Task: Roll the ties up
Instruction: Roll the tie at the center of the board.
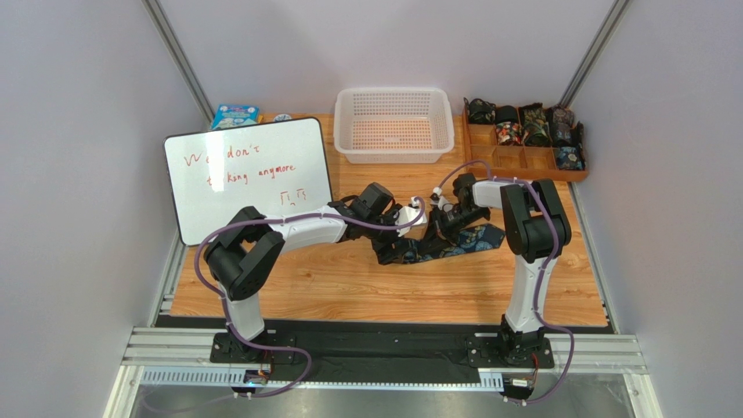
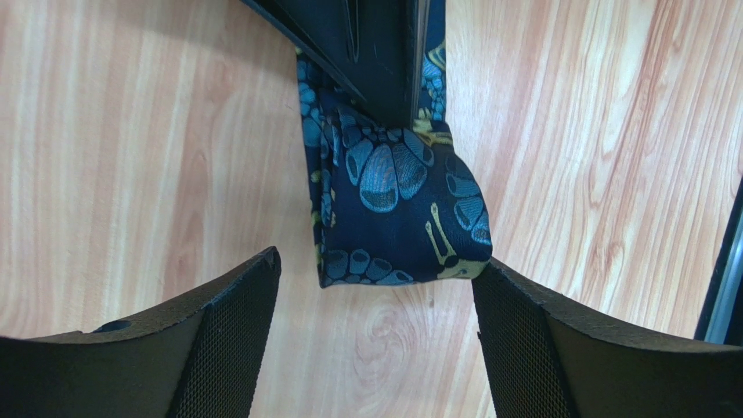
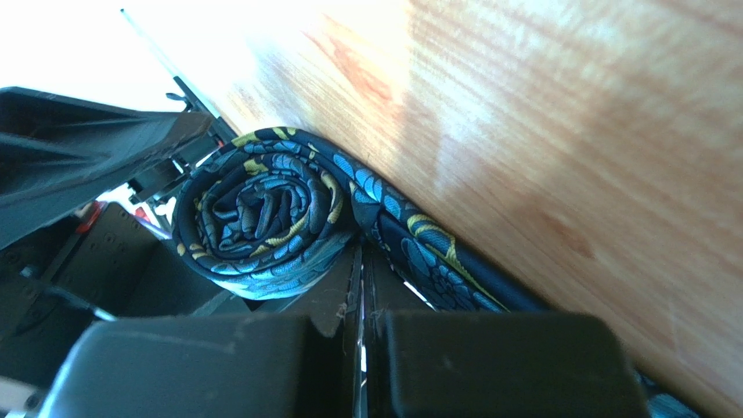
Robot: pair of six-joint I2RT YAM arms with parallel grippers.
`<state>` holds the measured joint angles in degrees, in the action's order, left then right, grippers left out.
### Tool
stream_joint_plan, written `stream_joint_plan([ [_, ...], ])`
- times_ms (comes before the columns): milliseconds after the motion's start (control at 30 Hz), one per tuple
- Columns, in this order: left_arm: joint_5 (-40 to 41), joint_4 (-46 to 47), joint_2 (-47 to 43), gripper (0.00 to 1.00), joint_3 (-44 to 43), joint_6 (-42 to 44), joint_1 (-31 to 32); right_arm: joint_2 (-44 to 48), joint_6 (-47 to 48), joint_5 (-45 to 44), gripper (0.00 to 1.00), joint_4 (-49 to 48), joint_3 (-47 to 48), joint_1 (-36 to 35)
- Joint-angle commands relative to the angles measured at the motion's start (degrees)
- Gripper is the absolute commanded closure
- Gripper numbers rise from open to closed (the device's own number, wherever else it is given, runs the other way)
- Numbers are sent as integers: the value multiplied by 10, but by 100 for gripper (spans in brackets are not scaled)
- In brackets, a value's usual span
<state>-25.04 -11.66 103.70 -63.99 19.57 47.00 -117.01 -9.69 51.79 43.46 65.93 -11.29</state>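
The tie (image 1: 462,241), black with teal-blue and yellowish paisley, lies on the wooden table (image 1: 349,287) at the centre. One end is wound into a roll (image 3: 257,209), and the flat tail (image 3: 427,261) runs off beside it. My right gripper (image 3: 359,252) is shut, its tips pressed where the roll meets the tail; a thin slit of light shows between the fingers. My left gripper (image 2: 375,261) is open and the roll (image 2: 392,200) sits just ahead between its fingers (image 2: 235,322), the right one touching the roll's corner. In the top view both grippers, left (image 1: 412,218) and right (image 1: 443,219), meet over the tie.
A white basket (image 1: 394,126) stands at the back centre. A wooden divided tray (image 1: 523,170) at the back right holds several rolled ties (image 1: 534,126). A whiteboard (image 1: 248,178) with red writing lies at the left, a blue box (image 1: 234,115) behind it.
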Motion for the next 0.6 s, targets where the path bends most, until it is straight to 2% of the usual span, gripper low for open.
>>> stream_joint_plan([
  [0, -26, 70, -9, 14, 6, -15, -2, -27, 19, -85, 100, 0, 18, 3],
  [200, -45, 173, 15, 13, 28, -2, 6, -52, 18, -85, 100, 16, 37, 4],
  [300, -32, 174, 37, 20, 15, 11, 18, -52, 19, -77, 100, 18, 37, 3],
  [333, -21, 163, 42, 28, 10, 20, 21, -51, 18, -73, 100, 17, 35, 3],
  [400, -5, 143, 60, 38, -10, 28, 28, -45, 17, -44, 100, 14, 31, 3],
  [433, 4, 119, 66, 49, -17, 32, 28, -38, 13, -31, 100, 6, 23, 4],
  [567, 12, 39, 73, 69, -27, 61, 30, 4, 6, 10, 100, -8, 13, 4],
])
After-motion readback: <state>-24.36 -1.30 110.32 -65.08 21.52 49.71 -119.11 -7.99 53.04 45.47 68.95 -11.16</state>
